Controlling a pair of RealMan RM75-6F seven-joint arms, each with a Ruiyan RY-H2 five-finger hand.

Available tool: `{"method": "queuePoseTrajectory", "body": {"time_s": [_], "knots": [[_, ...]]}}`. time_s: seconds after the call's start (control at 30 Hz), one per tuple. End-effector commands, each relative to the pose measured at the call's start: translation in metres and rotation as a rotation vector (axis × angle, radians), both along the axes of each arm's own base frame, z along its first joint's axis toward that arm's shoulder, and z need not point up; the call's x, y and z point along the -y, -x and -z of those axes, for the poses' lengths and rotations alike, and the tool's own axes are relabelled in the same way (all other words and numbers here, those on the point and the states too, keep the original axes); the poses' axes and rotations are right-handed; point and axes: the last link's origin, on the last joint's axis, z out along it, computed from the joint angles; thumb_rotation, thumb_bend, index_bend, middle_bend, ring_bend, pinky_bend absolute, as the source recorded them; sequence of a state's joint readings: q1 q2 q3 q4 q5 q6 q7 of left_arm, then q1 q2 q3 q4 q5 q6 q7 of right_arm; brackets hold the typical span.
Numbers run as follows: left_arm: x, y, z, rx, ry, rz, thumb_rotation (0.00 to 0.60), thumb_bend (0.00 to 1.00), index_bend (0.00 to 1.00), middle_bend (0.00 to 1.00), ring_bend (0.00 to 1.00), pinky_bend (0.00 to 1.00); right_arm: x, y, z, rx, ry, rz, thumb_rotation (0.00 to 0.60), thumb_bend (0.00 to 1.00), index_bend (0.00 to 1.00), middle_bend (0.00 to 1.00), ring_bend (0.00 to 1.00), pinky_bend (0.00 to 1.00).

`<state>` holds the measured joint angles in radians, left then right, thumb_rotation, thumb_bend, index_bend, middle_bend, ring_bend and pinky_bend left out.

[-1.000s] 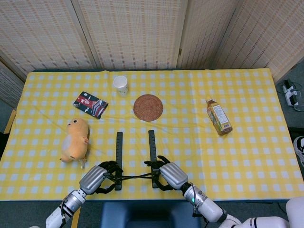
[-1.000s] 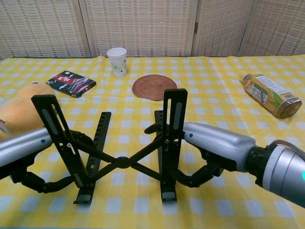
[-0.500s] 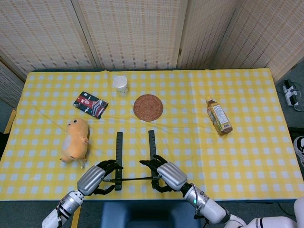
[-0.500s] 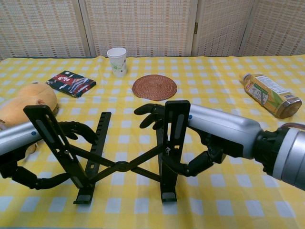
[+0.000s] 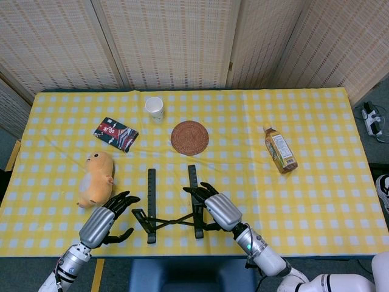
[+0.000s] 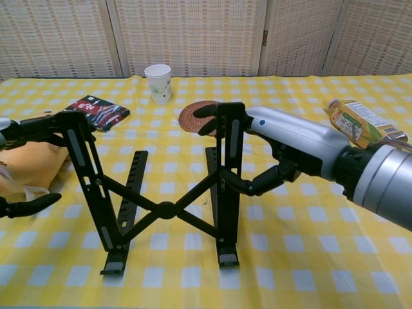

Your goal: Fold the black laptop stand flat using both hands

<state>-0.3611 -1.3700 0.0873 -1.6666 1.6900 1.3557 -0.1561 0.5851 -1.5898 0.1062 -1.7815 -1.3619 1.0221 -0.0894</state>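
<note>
- My right hand (image 6: 283,151) grips the black laptop stand's (image 6: 164,209) right upright, fingers wrapped round it.
- My left hand (image 5: 104,220) is spread wide, holding nothing, just left of the stand's other upright.

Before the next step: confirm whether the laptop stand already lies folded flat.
No: in the chest view the laptop stand stands raised, its crossed braces holding both uprights off the tablecloth.

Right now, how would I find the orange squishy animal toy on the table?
Start at the yellow checked tablecloth and go to its left side, below the dark snack packet. The plush toy lies there, beside the black laptop stand. It is the only soft, orange, rounded thing.
</note>
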Motion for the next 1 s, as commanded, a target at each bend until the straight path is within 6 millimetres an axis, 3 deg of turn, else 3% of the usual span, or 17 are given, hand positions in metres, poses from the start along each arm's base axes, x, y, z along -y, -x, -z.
{"method": "queuePoseTrajectory", "body": {"time_s": [0.03,0.23,0.6,0.8,1.0], "knots": [[-0.002,0.004,-0.007,0.000,-0.037,-0.011,0.600,0.38,0.17,0.19,0.08,0.17,0.015,-0.002,0.002,0.007,0.041,0.041,0.600,0.54,0.00,0.11,0.11,0.00],[-0.012,0.006,-0.021,-0.010,-0.086,-0.007,0.600,0.38,0.17,0.19,0.07,0.17,0.033,-0.002,-0.006,0.063,0.111,0.101,0.600,0.54,0.00,0.01,0.06,0.00],[-0.022,0.006,-0.029,-0.016,-0.105,0.001,0.600,0.38,0.17,0.19,0.07,0.17,0.046,0.005,-0.022,0.122,0.155,0.152,0.600,0.54,0.00,0.00,0.04,0.00],[-0.039,0.001,-0.026,-0.121,-0.093,0.098,0.600,0.38,0.17,0.19,0.08,0.16,0.034,0.004,-0.033,0.026,0.178,0.026,0.600,0.54,0.00,0.00,0.02,0.00],[-0.074,-0.011,-0.006,-0.333,-0.093,0.258,0.600,0.38,0.18,0.19,0.07,0.12,0.012,0.007,-0.045,-0.158,0.237,-0.173,0.600,0.54,0.00,0.00,0.01,0.00]]}}
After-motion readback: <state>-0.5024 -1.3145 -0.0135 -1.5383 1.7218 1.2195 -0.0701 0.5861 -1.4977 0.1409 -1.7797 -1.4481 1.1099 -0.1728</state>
